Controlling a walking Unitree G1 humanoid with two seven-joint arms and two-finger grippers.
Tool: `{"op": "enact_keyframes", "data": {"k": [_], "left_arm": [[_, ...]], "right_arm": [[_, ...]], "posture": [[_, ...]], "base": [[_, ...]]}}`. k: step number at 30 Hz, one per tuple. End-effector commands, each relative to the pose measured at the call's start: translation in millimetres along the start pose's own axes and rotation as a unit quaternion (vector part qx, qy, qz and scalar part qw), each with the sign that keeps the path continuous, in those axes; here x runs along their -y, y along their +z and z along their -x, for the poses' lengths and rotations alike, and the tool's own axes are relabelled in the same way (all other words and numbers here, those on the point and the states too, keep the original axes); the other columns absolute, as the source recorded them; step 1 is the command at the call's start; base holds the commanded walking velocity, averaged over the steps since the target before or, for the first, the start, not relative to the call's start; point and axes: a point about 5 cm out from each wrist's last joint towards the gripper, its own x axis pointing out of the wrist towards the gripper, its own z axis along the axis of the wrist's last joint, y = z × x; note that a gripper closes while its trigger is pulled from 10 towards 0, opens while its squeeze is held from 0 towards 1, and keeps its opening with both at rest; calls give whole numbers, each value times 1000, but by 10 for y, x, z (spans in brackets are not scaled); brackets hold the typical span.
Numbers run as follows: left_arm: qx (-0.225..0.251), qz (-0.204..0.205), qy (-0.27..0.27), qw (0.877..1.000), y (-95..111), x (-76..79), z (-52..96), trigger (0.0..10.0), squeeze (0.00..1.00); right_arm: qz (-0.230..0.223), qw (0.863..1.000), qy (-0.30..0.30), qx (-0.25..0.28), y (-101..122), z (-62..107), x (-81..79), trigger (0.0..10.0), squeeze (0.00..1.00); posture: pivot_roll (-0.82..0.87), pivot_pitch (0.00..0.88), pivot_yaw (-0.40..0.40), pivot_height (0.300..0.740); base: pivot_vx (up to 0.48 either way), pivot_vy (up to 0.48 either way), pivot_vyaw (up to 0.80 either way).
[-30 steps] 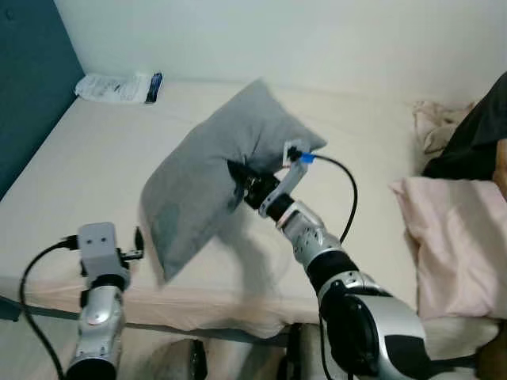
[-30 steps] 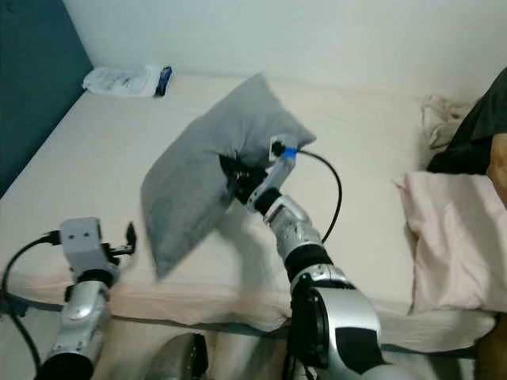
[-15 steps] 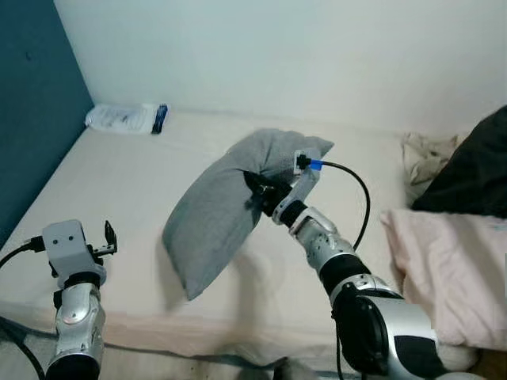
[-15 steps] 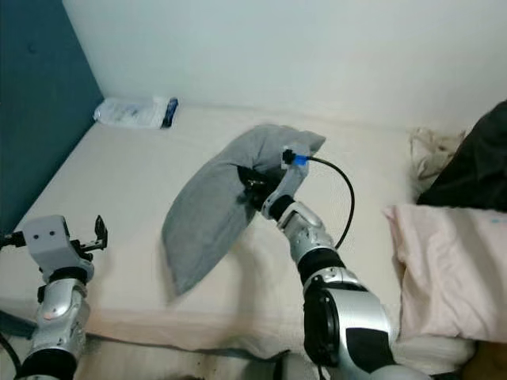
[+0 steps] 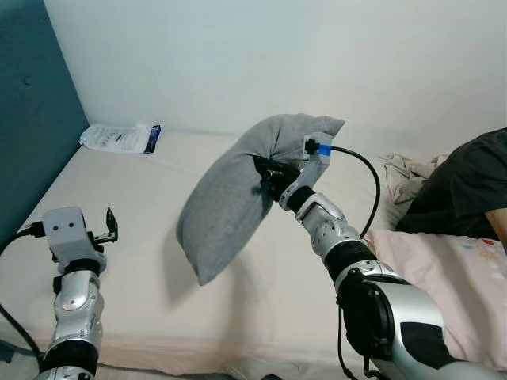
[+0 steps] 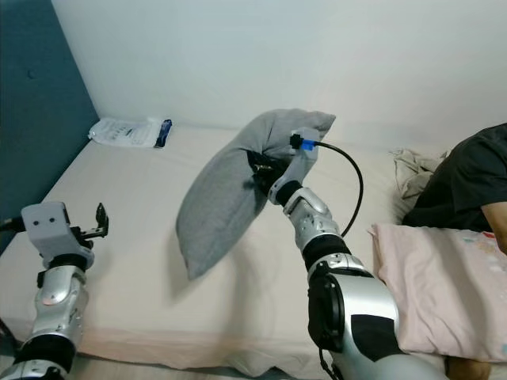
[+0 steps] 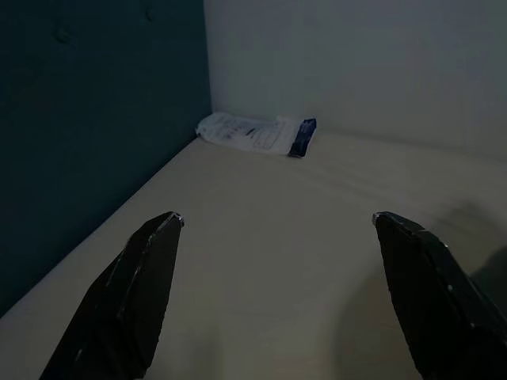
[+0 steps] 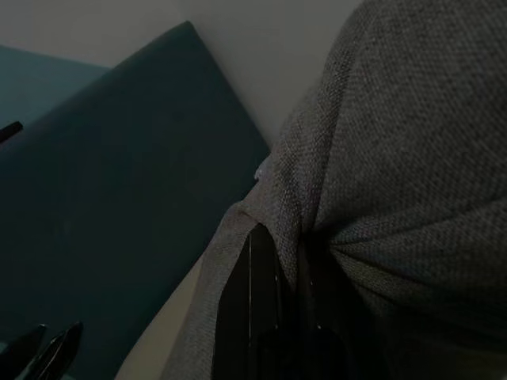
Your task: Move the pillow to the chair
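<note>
My right tool (image 5: 269, 176) is clamped on a pinched fold of the grey pillow (image 5: 238, 198), which hangs clear above the bed (image 5: 127, 206), its lower corner pointing down toward the mattress and its upper corner level with the tool's blue-tipped cable plug (image 5: 323, 148). In the right wrist view the fingers (image 8: 245, 317) press together into the weave of the fabric. My left tool (image 7: 277, 301) is held low over the near left side of the bed, its two fingers wide apart and holding nothing. At the far left corner of the bed, against the teal headboard (image 5: 32, 119) and the white wall (image 5: 261, 55), lies a white plastic packet with a dark blue end (image 5: 119, 138); it bears print, but the writing is too small to read, and its contents cannot be made out. On the right side of the bed lie a pale pink pillow (image 5: 444, 277), a crumpled cream cloth (image 5: 404, 174) and a person in a black garment (image 5: 463, 186).
</note>
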Motion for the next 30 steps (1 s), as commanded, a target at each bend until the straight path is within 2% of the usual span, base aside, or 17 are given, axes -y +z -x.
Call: {"op": "enact_keyframes", "data": {"k": [1,4,10,15,23,24,25,27,28,30], "left_arm": [[1,4,1,1000,-23,18,18,10000,0],[-2,4,3,1000,-34,8,19,10000,0],[-17,8,2,1000,-117,30,75,10000,0],[-73,3,7,997,-360,54,235,10000,0],[-110,-8,3,994,-494,74,317,10000,0],[-155,-19,7,988,-638,52,412,10000,0],[-179,-23,11,984,-716,34,475,10000,0],[-208,-28,16,978,-808,10,558,10000,0],[-208,-28,16,978,-808,10,558,10000,0],[-245,-51,23,968,-934,-42,703,10000,0]], "right_arm": [[17,1000,1,12,87,-42,-33,10000,0],[37,999,1,-16,12,-39,-42,10000,0],[39,999,18,-23,-67,-12,-52,10000,0],[40,998,25,-51,-268,35,-74,10000,0],[44,996,30,-77,-459,67,-124,10000,0],[63,991,31,-116,-679,142,-143,10000,0],[66,989,33,-128,-788,198,-143,10000,0],[73,985,35,-156,-936,276,-140,10000,0],[73,985,35,-156,-936,276,-140,10000,0],[71,977,42,-198,-1160,409,-145,10000,0]], "posture": [[54,3,-77,687],[57,11,-76,692],[63,19,-79,712],[56,25,-72,740],[54,22,-64,740],[52,18,-68,740],[51,16,-68,740],[54,16,-69,740],[54,16,-69,740],[53,18,-67,740]], "base": [[0,0,0],[0,0,0],[0,0,0],[0,0,0],[0,0,0],[0,0,0],[0,0,0],[0,0,0],[0,0,0],[0,0,613]]}}
